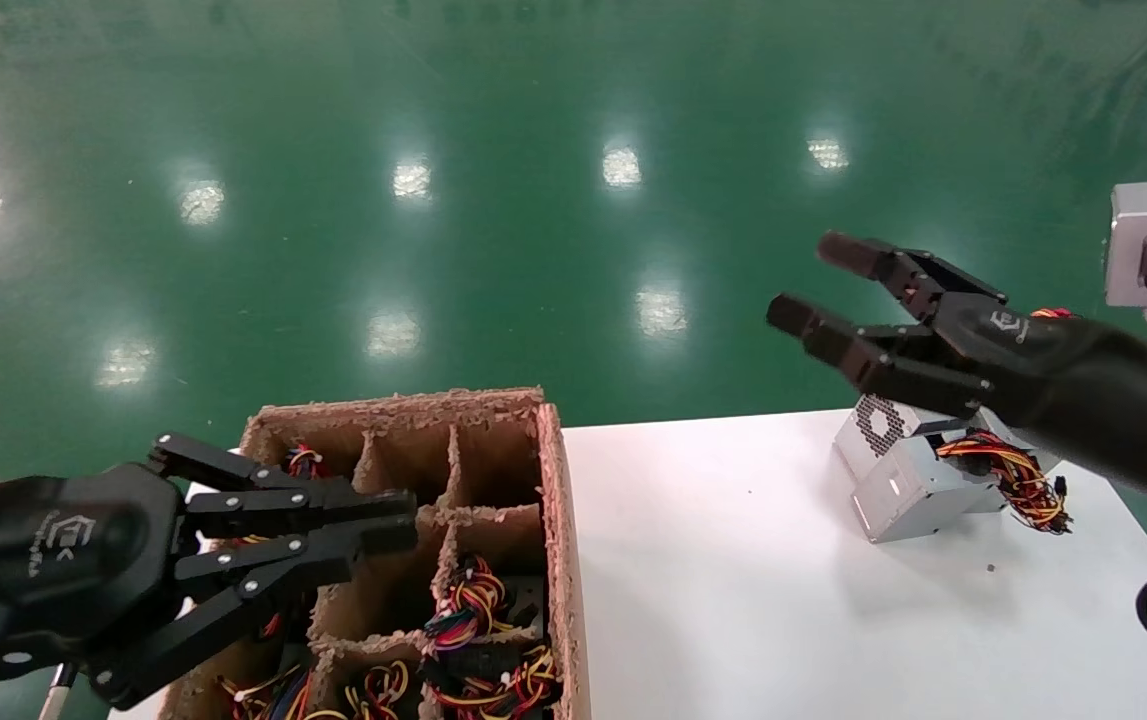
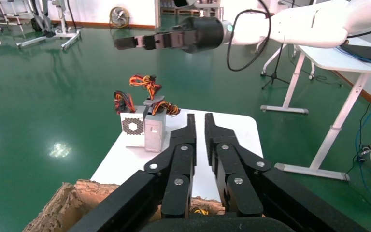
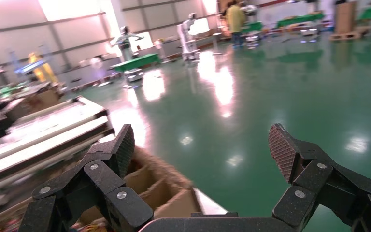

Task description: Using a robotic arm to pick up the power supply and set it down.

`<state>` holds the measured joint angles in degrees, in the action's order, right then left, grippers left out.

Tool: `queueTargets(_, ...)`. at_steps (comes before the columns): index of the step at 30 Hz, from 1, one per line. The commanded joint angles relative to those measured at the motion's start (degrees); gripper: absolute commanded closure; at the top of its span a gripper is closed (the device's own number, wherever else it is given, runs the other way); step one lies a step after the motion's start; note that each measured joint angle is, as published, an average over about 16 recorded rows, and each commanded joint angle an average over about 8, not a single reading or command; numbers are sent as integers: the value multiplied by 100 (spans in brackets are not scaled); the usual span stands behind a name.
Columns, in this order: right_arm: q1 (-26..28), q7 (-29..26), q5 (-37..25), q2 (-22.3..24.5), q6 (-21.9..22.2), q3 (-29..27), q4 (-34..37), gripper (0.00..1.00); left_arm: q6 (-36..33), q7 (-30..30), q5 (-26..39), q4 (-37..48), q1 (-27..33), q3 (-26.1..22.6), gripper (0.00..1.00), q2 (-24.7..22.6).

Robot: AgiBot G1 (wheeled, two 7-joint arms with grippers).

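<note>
Our right gripper (image 1: 813,285) hovers spread wide above the power supply (image 1: 918,470) on the table (image 1: 733,570). Our left gripper (image 1: 388,530), fingers together, hangs over the box (image 1: 558,520).

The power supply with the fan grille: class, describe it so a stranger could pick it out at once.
Find the white table, then the three grey metal boxes at its far right corner, under the open right gripper. The power supply is the far left one, near the table's edge. Its perforated grille sets it apart from the plain-sided box touching it.
</note>
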<state>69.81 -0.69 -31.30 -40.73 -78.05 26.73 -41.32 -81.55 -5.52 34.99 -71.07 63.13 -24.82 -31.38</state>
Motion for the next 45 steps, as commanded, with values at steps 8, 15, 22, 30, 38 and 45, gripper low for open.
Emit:
queueTargets(8, -275, -336, -352, 191, -255, -357, -1076, 0, 0, 0, 0, 0, 0, 0, 0, 0)
queueTargets(15, -490, -598, -627, 340, -454, -636, -1917, 0, 0, 0, 0, 0, 0, 0, 0, 0)
queueTargets(22, -703, -857, -900, 487, -651, -913, -2748, 0, 0, 0, 0, 0, 0, 0, 0, 0)
queueTargets(30, -863, -1038, -1104, 599, -809, -1121, -3393, 0, 1, 1, -1, 1, -1, 0, 0, 0)
queueTargets(38, -866, -1034, -1117, 601, -808, -1127, -3378, 0, 1, 1, -1, 1, -1, 1, 0, 1)
queueTargets(45, -847, -1017, -1087, 587, -786, -1099, -3301, 0, 1, 1, -1, 1, -1, 1, 0, 1)
